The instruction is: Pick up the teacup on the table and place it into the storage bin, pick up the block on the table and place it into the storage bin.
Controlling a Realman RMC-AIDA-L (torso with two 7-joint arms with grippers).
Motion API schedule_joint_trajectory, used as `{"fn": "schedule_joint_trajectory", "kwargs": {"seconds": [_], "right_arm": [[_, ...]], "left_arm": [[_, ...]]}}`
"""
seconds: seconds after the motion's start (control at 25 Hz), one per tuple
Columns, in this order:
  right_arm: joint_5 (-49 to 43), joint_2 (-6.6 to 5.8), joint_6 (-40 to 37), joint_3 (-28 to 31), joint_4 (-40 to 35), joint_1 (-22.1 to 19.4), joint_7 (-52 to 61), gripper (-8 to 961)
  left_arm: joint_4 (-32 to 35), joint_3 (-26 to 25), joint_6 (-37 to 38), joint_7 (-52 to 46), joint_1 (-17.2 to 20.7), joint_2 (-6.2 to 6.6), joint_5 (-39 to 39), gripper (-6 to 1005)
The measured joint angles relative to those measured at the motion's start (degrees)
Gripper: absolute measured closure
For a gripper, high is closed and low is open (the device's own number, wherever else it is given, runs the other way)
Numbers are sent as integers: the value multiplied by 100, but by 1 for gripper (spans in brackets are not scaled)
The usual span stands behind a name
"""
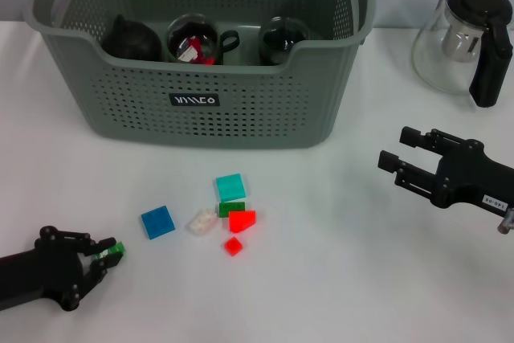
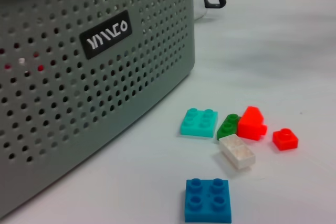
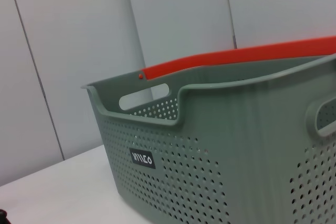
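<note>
- While the storage bin (image 1: 201,110) stands at the back of the table (image 1: 337,279) with three dark cups already down inside it, the head view suggests the teacup part is done and the blocks are what is left.
- Loose blocks lie in a small cluster just in front of the bin: a teal block (image 1: 230,187), a dark green block (image 1: 231,209), a red block (image 1: 242,220), a small red block (image 1: 233,246), a white block (image 1: 201,222) and, a little apart toward the robot's left, a blue block (image 1: 157,222).
- Low at the near left edge, the left gripper (image 1: 108,255) has its fingers closed on a small green block (image 1: 116,250), held well apart from the bin; I judge it has to be carried up and over the rim.
- Off to the right, the right gripper (image 1: 405,158) hovers above the table with its fingers apart and nothing between them, near a glass teapot (image 1: 466,38); it looks idle.
- From the left wrist view, the bin's perforated wall and black label (image 2: 106,33) fill one side, and the same cluster lies beside it, with the blue block nearest the camera; the arm's own fingers do not show.
- From the right wrist view, only the bin and its orange handle (image 3: 236,56) appear, so this arm faces the bin without touching it.
</note>
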Motion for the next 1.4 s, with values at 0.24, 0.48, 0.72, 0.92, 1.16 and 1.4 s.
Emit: {"fn": "schedule_joint_trajectory", "kwargs": {"seconds": [0.24, 0.48, 0.72, 0.92, 1.16, 1.4], "right_arm": [[0, 0, -3, -6, 0, 10, 0, 308], [0, -4, 1, -4, 0, 4, 0, 307], [0, 12, 2, -11, -17, 2, -6, 309], [0, 28, 1, -13, -34, -2, -13, 307], [0, 28, -16, 1, -34, 5, -17, 308], [13, 33, -46, 6, -25, 31, -17, 308]], "left_arm": [[108, 5, 37, -298, -1, 15, 29, 858], [176, -245, 860, -372, -66, 160, -9, 858], [123, -859, 1977, -590, -430, 409, 1, 859], [-10, -1091, 2845, -885, -883, 507, -375, 859], [-94, -1093, 2948, -1628, -1753, 451, -854, 859], [-55, -1074, 2321, -2268, -2566, 465, -1144, 859]]}}
